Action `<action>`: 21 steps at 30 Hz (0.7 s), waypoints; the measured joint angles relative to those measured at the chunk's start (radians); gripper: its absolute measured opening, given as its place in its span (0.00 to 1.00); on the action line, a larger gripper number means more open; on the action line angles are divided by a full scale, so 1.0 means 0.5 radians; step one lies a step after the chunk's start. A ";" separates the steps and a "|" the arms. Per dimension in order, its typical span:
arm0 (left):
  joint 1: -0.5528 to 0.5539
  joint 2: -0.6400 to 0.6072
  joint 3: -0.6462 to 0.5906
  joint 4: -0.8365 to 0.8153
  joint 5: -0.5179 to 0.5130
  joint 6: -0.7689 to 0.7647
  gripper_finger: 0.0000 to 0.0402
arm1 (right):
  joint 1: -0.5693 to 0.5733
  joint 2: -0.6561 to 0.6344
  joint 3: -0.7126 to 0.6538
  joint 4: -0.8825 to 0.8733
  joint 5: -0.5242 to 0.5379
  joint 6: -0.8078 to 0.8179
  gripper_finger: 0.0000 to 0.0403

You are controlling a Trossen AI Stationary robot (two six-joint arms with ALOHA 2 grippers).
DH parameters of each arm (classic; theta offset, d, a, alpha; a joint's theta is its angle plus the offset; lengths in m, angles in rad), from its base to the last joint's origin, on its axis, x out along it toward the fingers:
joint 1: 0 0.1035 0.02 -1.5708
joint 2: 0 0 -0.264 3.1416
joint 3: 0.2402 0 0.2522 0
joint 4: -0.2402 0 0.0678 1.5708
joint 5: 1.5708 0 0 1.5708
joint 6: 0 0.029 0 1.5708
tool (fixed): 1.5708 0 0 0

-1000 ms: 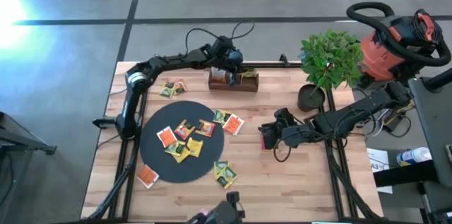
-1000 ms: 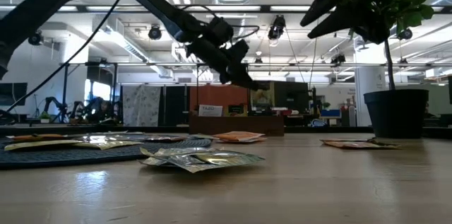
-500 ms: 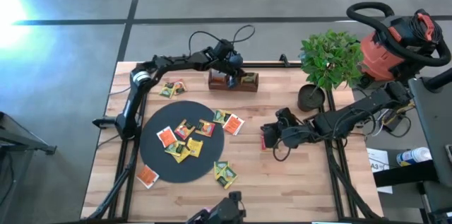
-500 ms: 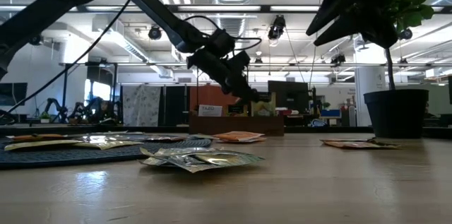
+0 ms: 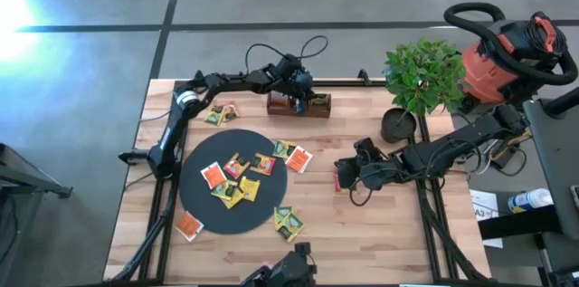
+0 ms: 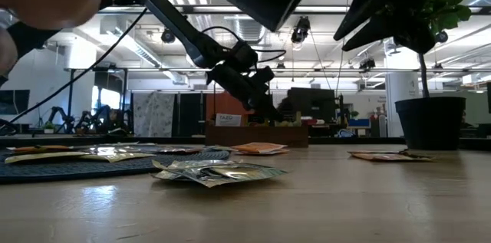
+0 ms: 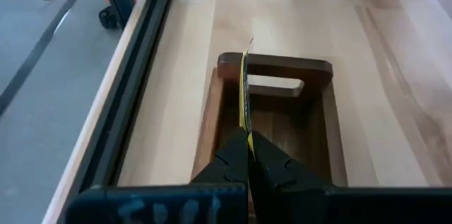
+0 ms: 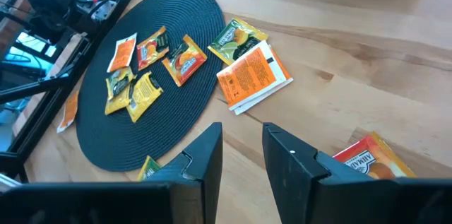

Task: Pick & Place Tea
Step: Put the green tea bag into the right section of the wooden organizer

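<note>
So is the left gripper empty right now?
No, the left gripper is shut on a yellow tea packet, held edge-on over the wooden tray.

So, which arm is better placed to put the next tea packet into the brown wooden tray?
The left: its gripper is shut on a yellow packet edge-on above the brown wooden tray. The right gripper is open, away.

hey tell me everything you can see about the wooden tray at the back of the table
The wooden tray is a small dark-brown box, open on top, with thick walls and an inner divider near one end. It sits flat by the table's far edge, close to the black rail. Seen from above, tea packets already stand in it. The left gripper hangs over it, shut on a yellow tea packet held edge-on above the larger compartment.
</note>
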 joint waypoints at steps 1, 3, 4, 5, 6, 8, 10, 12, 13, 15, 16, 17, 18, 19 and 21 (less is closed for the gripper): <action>0.000 0.000 0.000 0.005 -0.006 0.000 0.00 | 0.000 0.000 0.000 0.000 0.000 0.004 0.25; 0.000 0.000 0.000 0.025 -0.027 0.000 0.00 | 0.000 0.000 0.000 -0.001 0.000 0.006 0.25; 0.001 0.000 0.000 0.032 -0.033 0.000 0.00 | 0.000 0.000 0.000 -0.001 0.000 0.006 0.25; 0.005 0.000 0.000 0.038 -0.038 0.000 0.00 | 0.000 0.000 -0.003 0.000 0.000 0.006 0.25; 0.005 0.000 0.000 0.046 -0.039 -0.001 0.00 | -0.001 0.000 -0.007 0.000 0.000 0.006 0.25; 0.005 0.000 0.001 0.055 -0.039 0.000 0.00 | -0.001 0.000 -0.015 -0.001 0.000 0.008 0.25; 0.005 0.000 0.000 0.058 -0.039 0.006 0.00 | -0.001 0.000 -0.021 0.001 0.000 0.034 0.25; 0.005 0.000 -0.003 0.055 -0.051 0.040 0.00 | -0.001 0.000 -0.027 -0.003 0.000 0.050 0.25; 0.005 0.000 -0.003 0.056 -0.078 0.048 0.00 | -0.001 0.000 -0.027 -0.001 0.000 0.051 0.25; 0.005 0.000 -0.003 0.056 -0.139 0.065 0.00 | -0.001 0.000 -0.027 0.000 0.000 0.051 0.25; 0.005 0.000 -0.003 0.055 -0.154 0.069 0.00 | -0.001 0.000 -0.028 -0.001 0.000 0.051 0.25; 0.005 0.000 -0.003 0.055 -0.159 0.069 0.00 | -0.001 0.000 -0.029 -0.001 0.000 0.051 0.25; 0.005 0.000 -0.003 0.054 -0.163 0.069 0.00 | -0.001 0.000 -0.031 -0.001 0.000 0.051 0.25; 0.005 0.000 -0.003 0.053 -0.176 0.069 0.00 | -0.001 0.000 -0.031 -0.001 0.000 0.054 0.25; 0.005 0.000 -0.003 0.053 -0.212 0.069 0.00 | -0.001 0.000 -0.031 -0.001 0.000 0.058 0.25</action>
